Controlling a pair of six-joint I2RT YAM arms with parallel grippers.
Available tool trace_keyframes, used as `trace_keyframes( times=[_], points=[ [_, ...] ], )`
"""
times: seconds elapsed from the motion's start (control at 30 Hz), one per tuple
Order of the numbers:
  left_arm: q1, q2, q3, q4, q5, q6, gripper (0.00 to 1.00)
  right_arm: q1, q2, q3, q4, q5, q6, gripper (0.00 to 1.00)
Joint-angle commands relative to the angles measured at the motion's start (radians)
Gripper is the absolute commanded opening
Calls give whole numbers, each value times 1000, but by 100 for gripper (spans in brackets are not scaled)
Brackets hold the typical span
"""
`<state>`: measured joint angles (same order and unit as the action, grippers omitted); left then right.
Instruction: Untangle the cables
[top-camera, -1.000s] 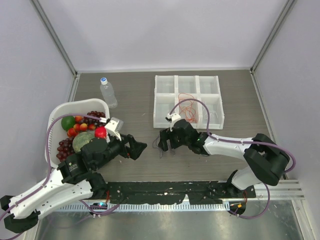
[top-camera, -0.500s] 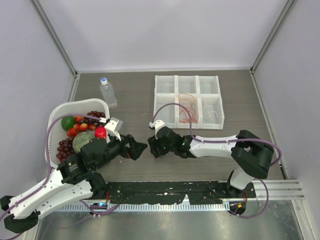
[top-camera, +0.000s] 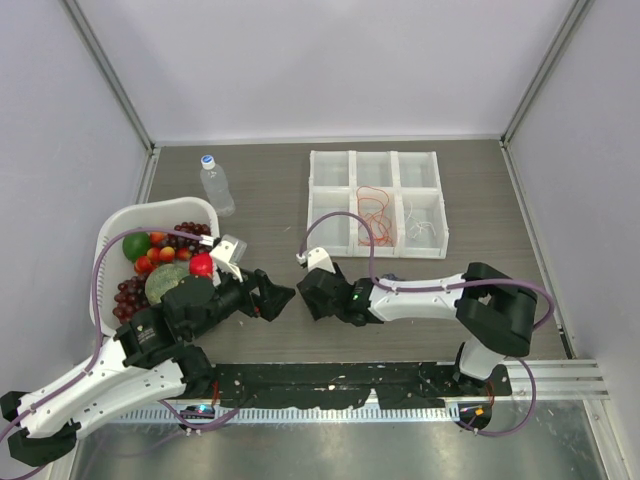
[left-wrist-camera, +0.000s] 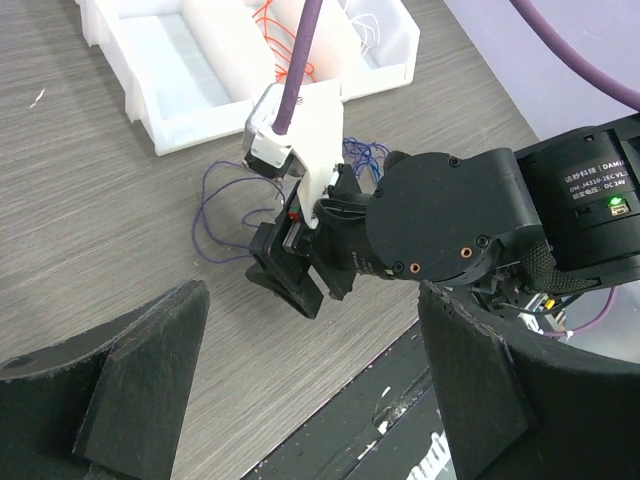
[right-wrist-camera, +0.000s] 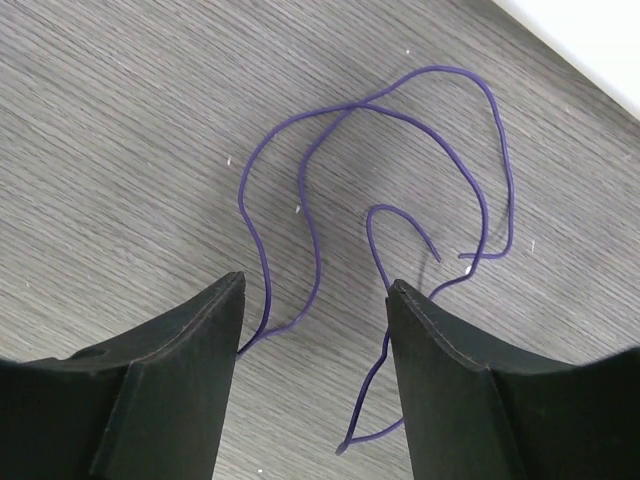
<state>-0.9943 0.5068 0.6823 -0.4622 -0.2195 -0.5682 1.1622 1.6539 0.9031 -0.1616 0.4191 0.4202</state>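
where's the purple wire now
Right wrist view: the purple wire lies on the table beneath the open right gripper, just before the white tray.

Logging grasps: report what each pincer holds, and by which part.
Nothing is held. The right pincer is open above the purple cable, which lies loose on the table; the left pincer is open and empty.
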Motion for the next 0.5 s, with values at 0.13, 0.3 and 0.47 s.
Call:
trace_keyframes(
  times=[0.13, 0.3, 0.47],
  points=[
    [2, -5, 34, 30, -4, 18, 90, 5, -86, -58, 2, 56, 81, 65],
    [2, 7, 48, 33, 17, 14, 90, 17, -115, -102, 23, 61, 129, 61],
    [2, 7, 43, 33, 9, 14, 90, 43, -108, -76, -18, 93, 157, 31]
  ],
)
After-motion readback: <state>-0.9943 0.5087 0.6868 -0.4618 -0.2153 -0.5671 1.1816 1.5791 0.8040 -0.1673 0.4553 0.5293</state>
